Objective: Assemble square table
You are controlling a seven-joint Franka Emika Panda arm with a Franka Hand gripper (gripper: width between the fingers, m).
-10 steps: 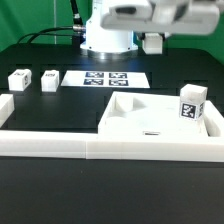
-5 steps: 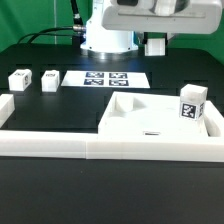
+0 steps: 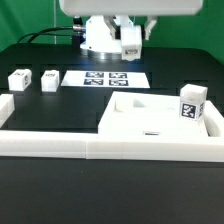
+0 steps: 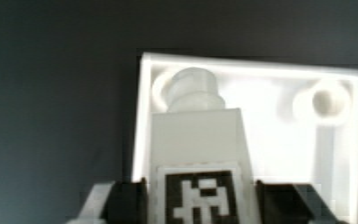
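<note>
The white square slab lies at the exterior view's right, against the front bar. One tagged leg block stands upright on its right corner. Two more leg blocks lie on the table at the left. My gripper hangs high above the back of the table and is shut on a fourth leg block. In the wrist view its tag faces the camera between my dark fingers. The slab lies below it, with round corner holes showing.
The marker board lies flat at the back middle. Long white border bars run along the front and the left. The robot base stands behind the marker board.
My gripper has moved toward the exterior view's left with the leg block in it. The slab and the other leg blocks have not moved.
</note>
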